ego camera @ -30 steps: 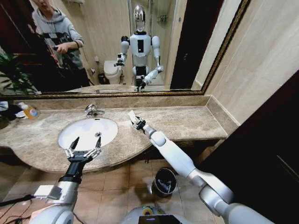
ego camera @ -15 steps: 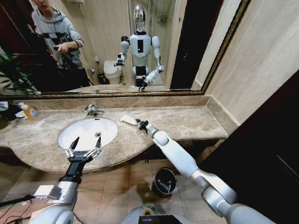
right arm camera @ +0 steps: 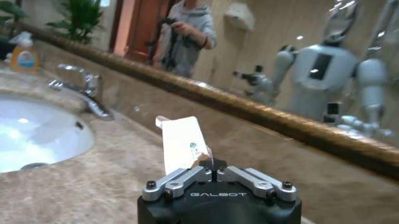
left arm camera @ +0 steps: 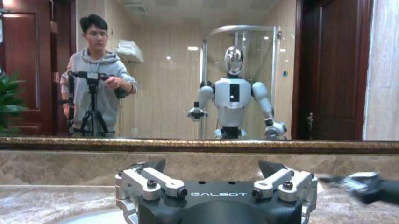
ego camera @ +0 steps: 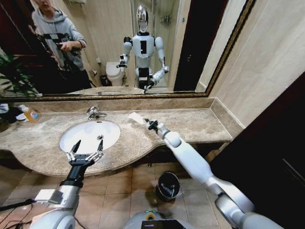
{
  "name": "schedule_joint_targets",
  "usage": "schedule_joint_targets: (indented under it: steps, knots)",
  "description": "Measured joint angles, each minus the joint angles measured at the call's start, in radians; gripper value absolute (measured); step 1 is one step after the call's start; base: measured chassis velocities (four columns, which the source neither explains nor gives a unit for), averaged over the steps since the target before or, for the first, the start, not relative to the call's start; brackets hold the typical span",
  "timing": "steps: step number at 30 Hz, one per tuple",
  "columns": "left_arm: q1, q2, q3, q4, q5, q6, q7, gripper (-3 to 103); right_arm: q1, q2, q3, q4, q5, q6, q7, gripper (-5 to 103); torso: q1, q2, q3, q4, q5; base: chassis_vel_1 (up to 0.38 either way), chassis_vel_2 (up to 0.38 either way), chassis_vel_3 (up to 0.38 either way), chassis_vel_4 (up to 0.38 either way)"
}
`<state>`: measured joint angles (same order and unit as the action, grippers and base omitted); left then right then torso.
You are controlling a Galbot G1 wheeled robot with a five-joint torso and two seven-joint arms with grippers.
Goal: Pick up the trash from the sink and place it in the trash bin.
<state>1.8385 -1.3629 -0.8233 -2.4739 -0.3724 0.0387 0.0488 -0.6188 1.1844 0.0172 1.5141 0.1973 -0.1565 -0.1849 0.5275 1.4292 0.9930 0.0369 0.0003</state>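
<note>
My right gripper (ego camera: pixel 147 122) (right arm camera: pixel 210 169) hovers above the marble counter to the right of the sink (ego camera: pixel 89 135), shut on a flat white packet of trash (ego camera: pixel 135 117) (right arm camera: pixel 182 143) that sticks out past its fingertips. The white oval basin (right arm camera: pixel 34 135) lies off to one side with its chrome faucet (ego camera: pixel 93 112) (right arm camera: pixel 84 91) behind it. My left gripper (ego camera: pixel 86 147) (left arm camera: pixel 218 182) stays open over the sink's front rim, nothing between its fingers. The trash bin (ego camera: pixel 168 185), a small round black one, stands on the tiled floor below the counter's edge, under my right arm.
An orange-yellow soap bottle (ego camera: pixel 29 113) (right arm camera: pixel 23 52) stands at the counter's far left by a green plant (ego camera: pixel 14 76). A wide mirror (ego camera: pixel 119 47) backs the counter, reflecting me and a person with a tripod. A beige tiled wall (ego camera: pixel 267 71) bounds the right end.
My right gripper has carried the white packet rightward and slightly toward the mirror, away from the sink. My left arm has stayed still.
</note>
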Motion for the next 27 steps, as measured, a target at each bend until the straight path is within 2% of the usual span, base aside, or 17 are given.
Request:
schedule_joint_targets:
  steps: [2,3,6,7,10,11,12,14,20,22,23,25,27]
  knots:
    - [0.0,0.0,0.0,0.0,0.0,0.0,0.0,100,-0.054,-0.066,0.056,0.072,0.035,-0.002,-0.01,0,0.0,0.0,0.0,-0.0001,-0.0001,0.0,0.0,0.0,0.0]
    - [0.0,0.0,0.0,0.0,0.0,0.0,0.0,100,-0.054,-0.066,0.056,0.072,0.035,-0.002,-0.01,0,0.0,0.0,0.0,-0.0001,-0.0001,0.0,0.0,0.0,0.0]
    - [0.0,0.0,0.0,0.0,0.0,0.0,0.0,100,-0.179,-0.161,0.175,0.166,0.071,-0.003,-0.032,0,0.0,0.0,0.0,0.0,0.0001,0.0,0.0,0.0,0.0]
    - [0.0,0.0,0.0,0.0,0.0,0.0,0.0,100,-0.179,-0.161,0.175,0.166,0.071,-0.003,-0.032,0,0.0,0.0,0.0,0.0,0.0001,0.0,0.0,0.0,0.0]
    - [0.0,0.0,0.0,0.0,0.0,0.0,0.0,100,-0.271,-0.222,0.252,0.225,0.091,-0.002,-0.042,0,0.0,0.0,0.0,-0.0005,0.0003,0.0,0.0,0.0,0.0]
    - [0.0,0.0,0.0,0.0,0.0,0.0,0.0,100,-0.323,-0.262,0.294,0.26,0.107,0.002,-0.044,0,0.0,0.0,0.0,-0.0005,0.0003,0.0,0.0,0.0,0.0]
    - [0.0,0.0,0.0,0.0,0.0,0.0,0.0,100,-0.323,-0.262,0.294,0.26,0.107,0.002,-0.044,0,0.0,0.0,0.0,-0.0005,0.0003,0.0,0.0,0.0,0.0]
    - [0.0,0.0,0.0,0.0,0.0,0.0,0.0,100,-0.389,-0.305,0.363,0.306,0.122,0.009,-0.044,0,0.0,0.0,0.0,-0.0001,0.0001,0.0,0.0,0.0,0.0]
    - [0.0,0.0,0.0,0.0,0.0,0.0,0.0,100,-0.533,-0.331,0.489,0.368,0.113,0.034,-0.046,0,0.0,0.0,0.0,0.0001,0.0,0.0,0.0,0.0,0.0]
    - [0.0,0.0,0.0,0.0,0.0,0.0,0.0,100,-0.611,-0.331,0.54,0.378,0.093,0.065,-0.06,0,0.0,0.0,0.0,-0.0001,0.0001,0.0,0.0,0.0,0.0]
    - [0.0,0.0,0.0,0.0,0.0,0.0,0.0,100,-0.695,-0.325,0.594,0.382,0.072,0.108,-0.074,0,0.0,0.0,0.0,-0.0001,0.0003,0.0,0.0,0.0,0.0]
    - [0.0,0.0,0.0,0.0,0.0,0.0,0.0,100,-0.738,-0.321,0.619,0.388,0.065,0.127,-0.076,0,0.0,0.0,0.0,-0.0001,0.0001,0.0,0.0,0.0,0.0]
    - [0.0,0.0,0.0,0.0,0.0,0.0,0.0,100,-0.846,-0.301,0.683,0.417,0.05,0.168,-0.076,0,0.0,0.0,0.0,-0.0001,-0.0002,0.0,0.0,0.0,0.0]
